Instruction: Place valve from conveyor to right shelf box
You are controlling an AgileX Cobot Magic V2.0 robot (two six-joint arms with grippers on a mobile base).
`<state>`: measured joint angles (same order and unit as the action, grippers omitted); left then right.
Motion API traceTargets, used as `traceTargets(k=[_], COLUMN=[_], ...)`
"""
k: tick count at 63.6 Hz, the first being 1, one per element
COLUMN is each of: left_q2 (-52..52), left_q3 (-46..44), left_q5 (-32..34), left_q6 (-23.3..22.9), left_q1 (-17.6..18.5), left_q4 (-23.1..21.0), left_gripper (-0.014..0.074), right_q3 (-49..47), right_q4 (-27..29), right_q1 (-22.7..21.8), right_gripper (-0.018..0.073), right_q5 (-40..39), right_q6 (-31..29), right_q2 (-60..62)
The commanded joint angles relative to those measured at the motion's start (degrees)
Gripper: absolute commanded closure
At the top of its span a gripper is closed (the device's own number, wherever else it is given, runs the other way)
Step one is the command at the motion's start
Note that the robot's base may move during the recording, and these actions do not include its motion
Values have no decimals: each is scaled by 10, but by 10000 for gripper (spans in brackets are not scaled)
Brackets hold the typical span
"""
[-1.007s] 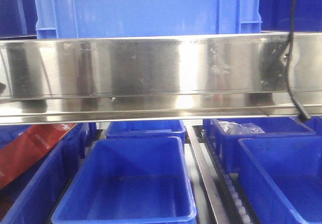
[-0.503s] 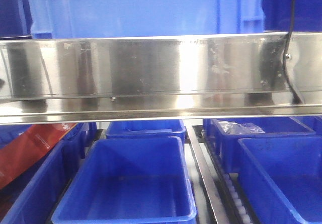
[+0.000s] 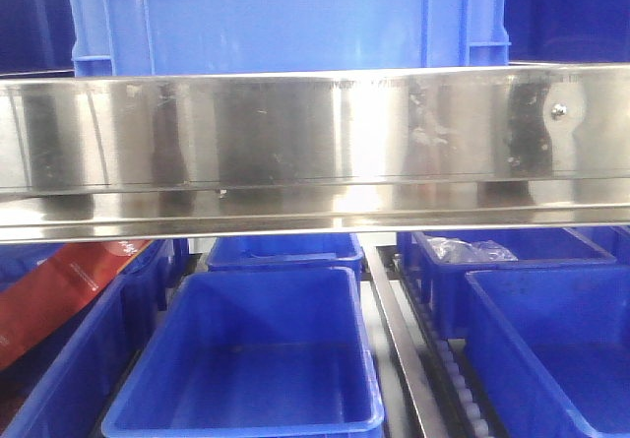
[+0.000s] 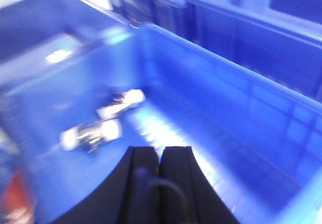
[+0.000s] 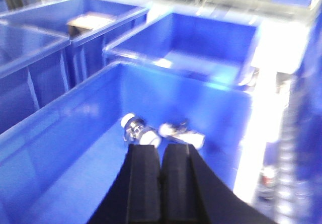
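Shelving of brushed stainless steel fills the front view, its wide shiny rail (image 3: 315,133) running straight across, with one large blue crate (image 3: 285,20) standing on top and smaller blue plastic bins on the level below. Two valves lie in the right wrist view: short metal bodies, chrome-bright with white ends, one valve (image 5: 138,131) to the left and a second valve (image 5: 178,133) just beside it, both resting on the floor of a blue box (image 5: 65,133) near its far wall. The right gripper (image 5: 162,158) hangs above that box with its two black fingers pressed together and nothing between them. The left wrist view, which is blurred, shows the same two pieces, a near valve (image 4: 93,133) and a far valve (image 4: 121,103), lying close together on the bottom of the same blue bin (image 4: 236,98); whether they touch cannot be told. The left gripper (image 4: 160,156) sits over that bin, its black fingers likewise together and holding nothing. Below the rail in the front view, a middle bin (image 3: 256,359) with smooth rounded walls stands before a further bin (image 3: 285,251), a right bin (image 3: 551,340) stands before one holding a clear plastic bag (image 3: 468,251), and a red package (image 3: 59,290) leans in the left bin. White rollers (image 3: 463,389) line the steel track between the middle and right bins.
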<state>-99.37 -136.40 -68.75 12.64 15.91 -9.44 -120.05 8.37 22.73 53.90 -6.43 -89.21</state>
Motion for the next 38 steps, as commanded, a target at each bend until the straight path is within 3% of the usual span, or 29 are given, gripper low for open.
traceTargets(k=[1,14,24,38], left_q2=[25,62,104,216], left_q3=[-4,25,113,341], left_q5=[-12,-12,-8,146], left_q6=[-41,-55,-55,-70], left_q1=[-18,-54,-60,-60], left_q4=[32,42,45,51], left_gripper=[707,707,707,707], right_q3=[1,95,245,460], right_q4=[-24,-36,-36,-36], right_q1=[-11,-51,-63,-63], right_gripper=[718,722,722,722], right_q5=[16,-17,-76,-205], right_q6=[11,20,20,20], right_q2=[28,95,157,260])
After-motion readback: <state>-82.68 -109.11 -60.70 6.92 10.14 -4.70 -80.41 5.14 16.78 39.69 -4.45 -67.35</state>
